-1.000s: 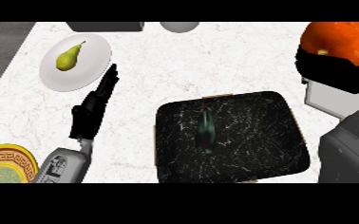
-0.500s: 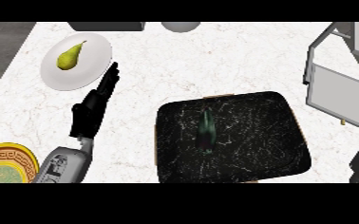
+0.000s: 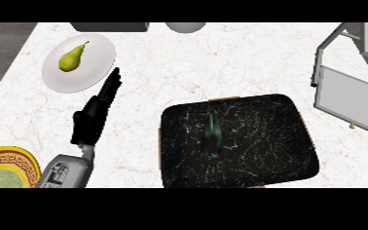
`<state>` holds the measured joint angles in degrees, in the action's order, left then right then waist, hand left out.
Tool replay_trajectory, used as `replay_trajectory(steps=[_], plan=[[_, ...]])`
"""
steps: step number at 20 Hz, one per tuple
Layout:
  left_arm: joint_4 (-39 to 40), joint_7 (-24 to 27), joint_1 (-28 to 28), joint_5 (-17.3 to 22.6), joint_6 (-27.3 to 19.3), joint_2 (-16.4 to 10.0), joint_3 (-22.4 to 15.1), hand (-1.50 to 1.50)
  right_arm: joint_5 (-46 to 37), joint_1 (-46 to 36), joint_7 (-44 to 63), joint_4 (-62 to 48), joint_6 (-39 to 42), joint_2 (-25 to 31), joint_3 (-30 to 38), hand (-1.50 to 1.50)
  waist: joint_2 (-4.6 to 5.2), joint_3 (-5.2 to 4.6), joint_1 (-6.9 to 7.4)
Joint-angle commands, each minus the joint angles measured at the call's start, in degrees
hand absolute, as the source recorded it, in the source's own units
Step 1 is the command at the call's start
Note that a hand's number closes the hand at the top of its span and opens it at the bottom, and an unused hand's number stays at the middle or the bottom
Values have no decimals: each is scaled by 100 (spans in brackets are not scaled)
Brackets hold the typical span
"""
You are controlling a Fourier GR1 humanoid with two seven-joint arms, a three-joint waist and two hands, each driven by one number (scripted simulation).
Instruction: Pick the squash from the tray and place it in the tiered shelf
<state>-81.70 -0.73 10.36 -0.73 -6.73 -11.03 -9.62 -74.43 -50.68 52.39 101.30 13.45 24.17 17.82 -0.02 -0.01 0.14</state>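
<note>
Since a second ago an orange-and-black mass has cleared the right edge, baring the tiered shelf (image 3: 338, 85); nothing else shifted. Dark green object (image 3: 211, 134) lies left of centre in the black tray (image 3: 280, 126), long axis running away from the robot. Just left of the tray, the left hand (image 3: 92, 119) rests on the desk (image 3: 215, 63), fingers straight, holding nothing, the green object off to their right. No right hand in view, so nearness cannot be compared. Shelf stands beyond the tray's right side.
</note>
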Motion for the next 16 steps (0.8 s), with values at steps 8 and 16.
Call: replay_trajectory(steps=[8,16], plan=[[-67,-140,182,37,395,-104,269,0,-216,240,-642,-1337,-1028,620,-6,150,8,0,15],[162,-64,269,-315,29,329,134,0,-256,173,-1354,-3043,-2707,718,146,150,34,1,59]])
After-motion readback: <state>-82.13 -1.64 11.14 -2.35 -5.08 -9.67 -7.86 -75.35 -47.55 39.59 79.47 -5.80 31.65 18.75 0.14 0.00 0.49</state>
